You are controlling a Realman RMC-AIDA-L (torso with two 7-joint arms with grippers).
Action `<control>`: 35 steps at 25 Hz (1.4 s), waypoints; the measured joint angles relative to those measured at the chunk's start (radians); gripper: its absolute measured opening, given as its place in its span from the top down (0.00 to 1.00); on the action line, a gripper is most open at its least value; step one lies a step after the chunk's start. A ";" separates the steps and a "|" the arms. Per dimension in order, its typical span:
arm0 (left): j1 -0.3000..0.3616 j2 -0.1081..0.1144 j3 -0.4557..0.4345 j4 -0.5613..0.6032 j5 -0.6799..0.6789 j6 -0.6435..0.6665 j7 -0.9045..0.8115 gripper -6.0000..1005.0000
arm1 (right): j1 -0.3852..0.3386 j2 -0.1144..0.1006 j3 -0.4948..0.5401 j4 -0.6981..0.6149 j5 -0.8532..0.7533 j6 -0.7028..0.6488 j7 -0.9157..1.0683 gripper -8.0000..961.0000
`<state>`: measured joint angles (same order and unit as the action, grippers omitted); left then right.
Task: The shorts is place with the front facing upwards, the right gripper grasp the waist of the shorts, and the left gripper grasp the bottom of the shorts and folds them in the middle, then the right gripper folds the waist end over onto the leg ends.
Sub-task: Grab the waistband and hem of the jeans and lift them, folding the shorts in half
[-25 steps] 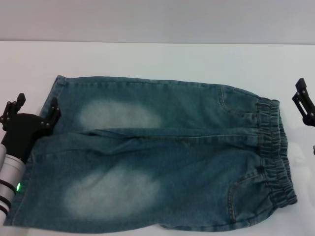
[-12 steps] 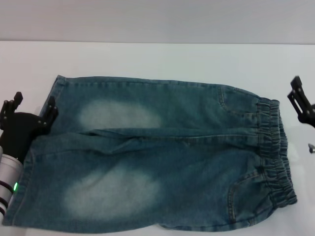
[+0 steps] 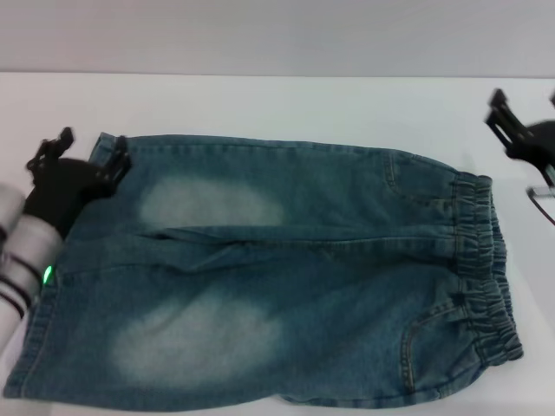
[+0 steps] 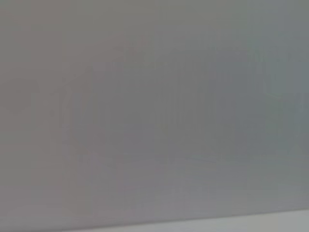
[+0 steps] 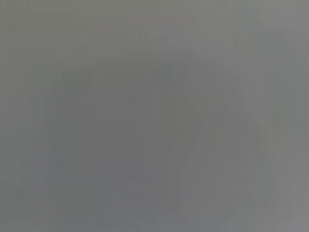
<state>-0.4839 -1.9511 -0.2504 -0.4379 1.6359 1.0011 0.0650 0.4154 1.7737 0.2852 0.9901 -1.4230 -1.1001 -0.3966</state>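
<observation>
The blue-green denim shorts [image 3: 329,286] lie flat and front up on the white table [image 3: 260,104]. The ruched waist [image 3: 486,260] is at the right end, and the bottom of the shorts, the flat leg ends [image 3: 39,329], is at the left end. My left gripper [image 3: 87,149] stands open at the far left corner, with one finger over the far leg's hem. Off the far right of the waist, my right gripper [image 3: 525,108] is open, apart from the denim and partly cut off by the frame edge. The right wrist view shows only blank grey, the left one grey with a strip of white table at the bottom.
Bare white table surrounds the shorts at the back, left and right. A grey wall [image 3: 277,35] rises behind the table's far edge. The shorts' near edge runs along the bottom of the head view.
The left gripper has moved away from me along the leg hems, up to the far leg's corner. The right gripper has also moved farther back, beyond the waist's far end. The shorts lie unchanged.
</observation>
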 joint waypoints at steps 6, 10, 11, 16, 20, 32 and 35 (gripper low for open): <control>0.032 0.198 -0.208 -0.388 0.040 -0.278 0.085 0.22 | -0.124 -0.009 0.403 0.220 -0.003 0.524 -0.198 0.15; 0.171 0.212 -0.599 -0.633 0.161 -0.676 0.283 0.22 | -0.240 0.063 0.730 0.297 -0.009 0.936 -0.288 0.15; 0.201 0.191 -0.680 -0.666 0.191 -0.771 0.330 0.22 | -0.261 0.084 0.812 0.305 -0.021 1.051 -0.298 0.15; 0.346 -0.043 -1.217 -0.873 0.426 -1.298 0.573 0.22 | -0.282 0.150 1.027 0.321 -0.203 1.404 -0.214 0.15; 0.352 -0.109 -1.392 -0.945 0.534 -1.521 0.610 0.22 | -0.272 0.207 1.144 0.374 -0.501 1.588 -0.023 0.15; 0.396 -0.101 -1.385 -1.062 0.549 -1.736 0.610 0.22 | -0.227 0.269 1.381 0.601 -0.803 2.150 0.096 0.15; 0.427 -0.102 -1.394 -1.121 0.542 -1.765 0.609 0.22 | -0.208 0.276 1.466 0.592 -0.788 2.259 0.081 0.15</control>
<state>-0.0569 -2.0535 -1.6446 -1.5585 2.1775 -0.7636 0.6745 0.2072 2.0502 1.7509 1.5826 -2.2107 1.1590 -0.3154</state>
